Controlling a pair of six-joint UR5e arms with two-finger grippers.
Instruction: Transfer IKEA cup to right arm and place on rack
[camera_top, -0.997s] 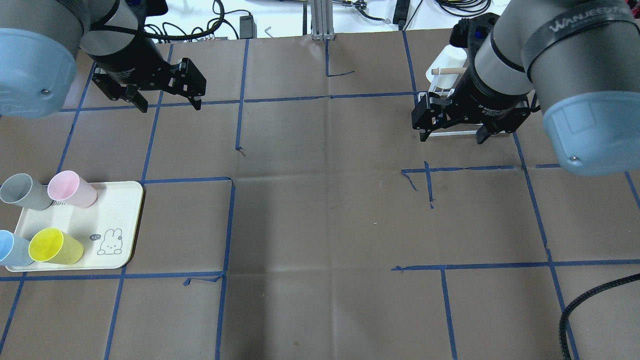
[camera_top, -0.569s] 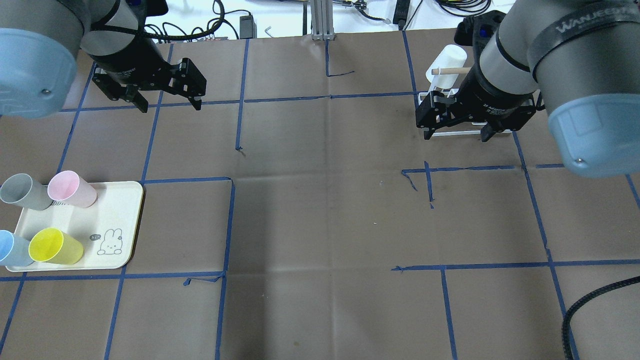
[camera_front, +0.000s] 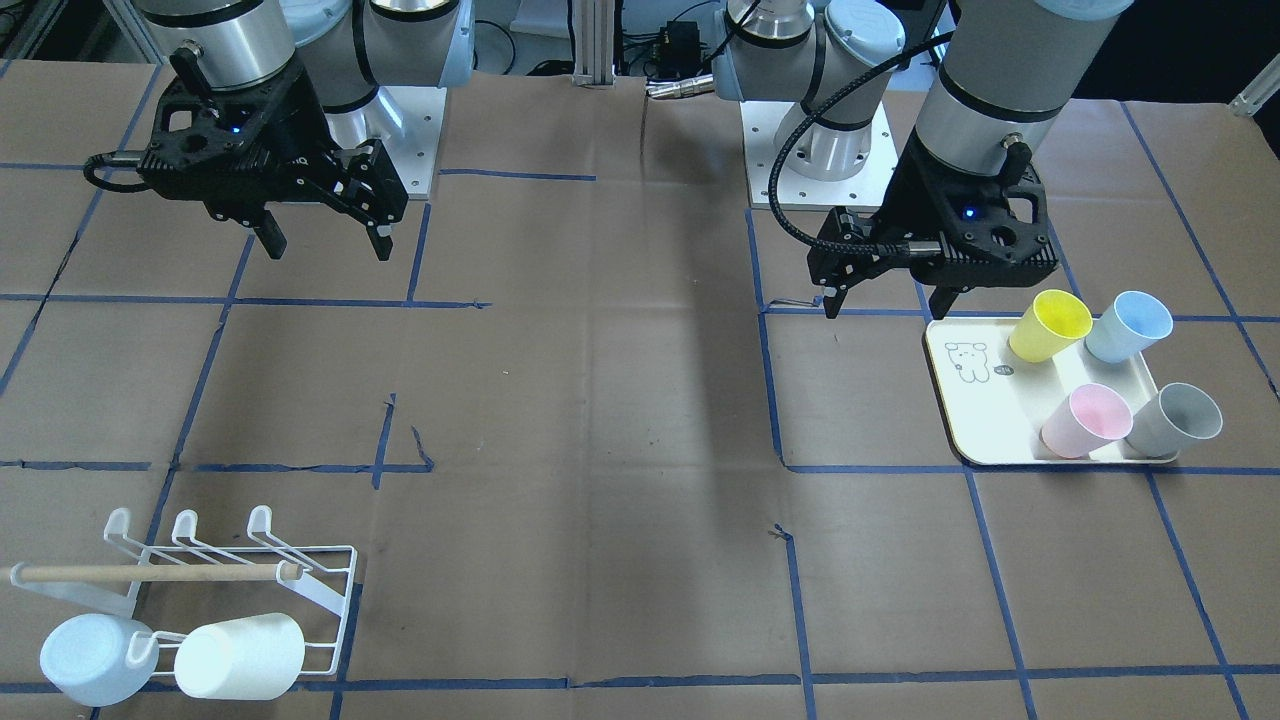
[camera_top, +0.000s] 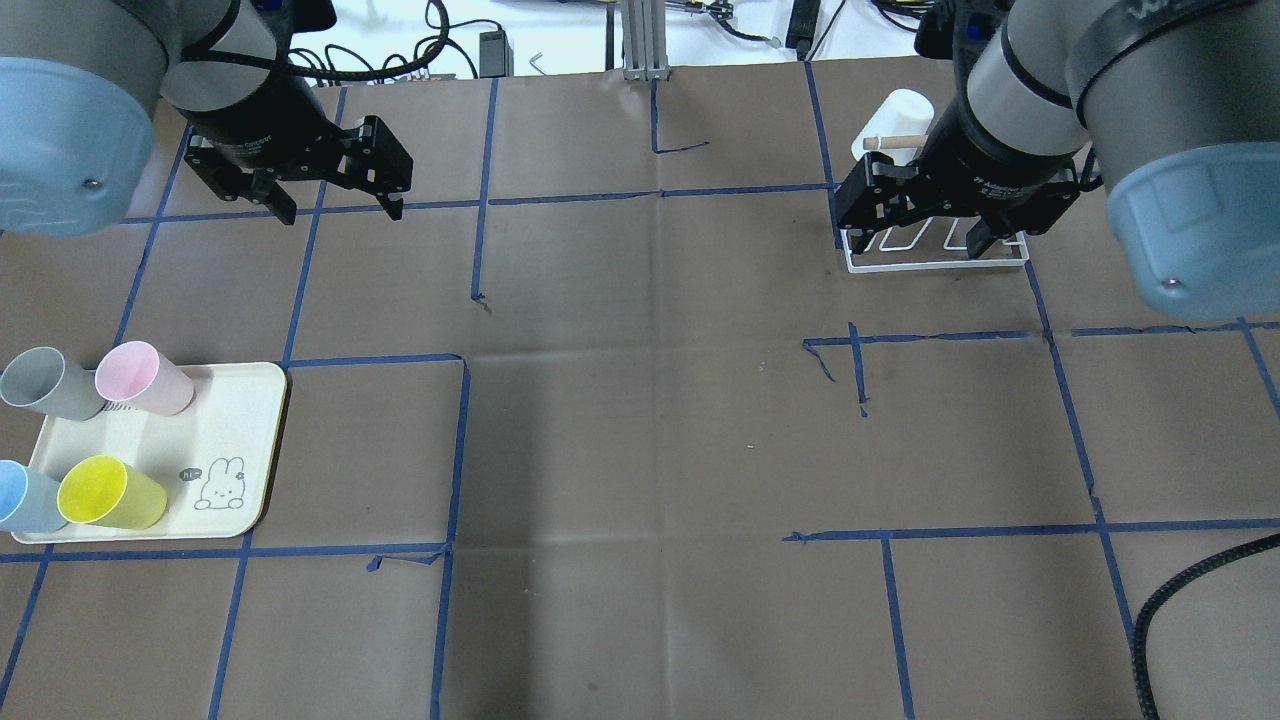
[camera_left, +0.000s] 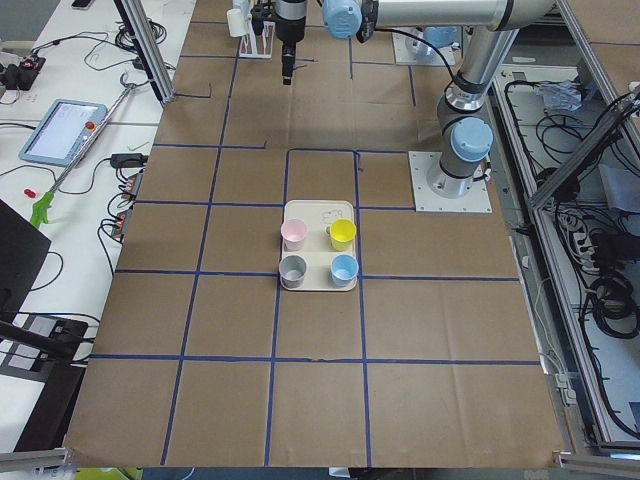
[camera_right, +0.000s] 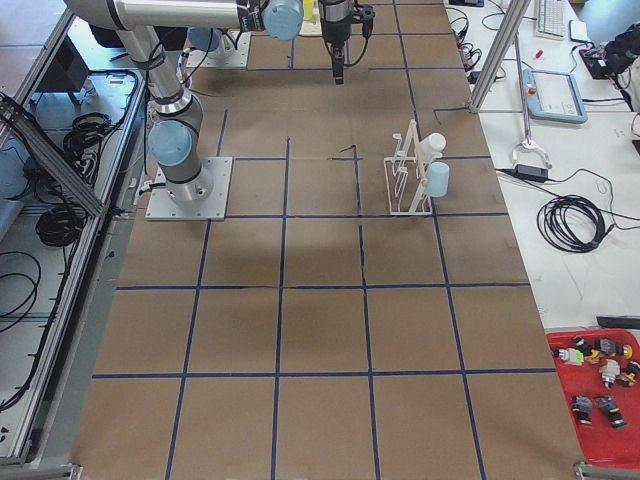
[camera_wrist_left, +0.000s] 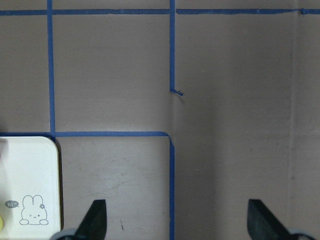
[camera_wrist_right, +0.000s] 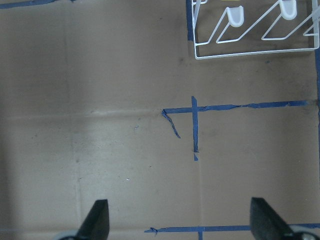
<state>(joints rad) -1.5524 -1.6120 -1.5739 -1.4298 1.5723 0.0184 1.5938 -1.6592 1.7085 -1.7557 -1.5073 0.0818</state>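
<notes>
Four IKEA cups stand upright on the cream tray (camera_top: 235, 420): yellow (camera_top: 110, 492), pink (camera_top: 143, 377), grey (camera_top: 45, 383) and blue (camera_top: 22, 497). The white wire rack (camera_front: 300, 580) with its wooden dowel (camera_front: 150, 573) holds a white cup (camera_front: 240, 655) and a pale blue cup (camera_front: 90, 658). My left gripper (camera_top: 340, 208) is open and empty, high above the table beyond the tray; it also shows in the front view (camera_front: 885, 303). My right gripper (camera_top: 912, 240) is open and empty, hovering over the table short of the rack (camera_top: 935, 265), and shows in the front view (camera_front: 327, 245).
Brown paper with blue tape lines covers the table. The left wrist view shows the tray's corner (camera_wrist_left: 30, 175) below the open gripper (camera_wrist_left: 177, 220). The right wrist view shows the rack's edge (camera_wrist_right: 250, 52) beyond the open gripper (camera_wrist_right: 180, 220). Cables lie past the far edge.
My right arm has moved toward the table's far side, uncovering the rack's near edge. The left arm and the cups have not moved.
</notes>
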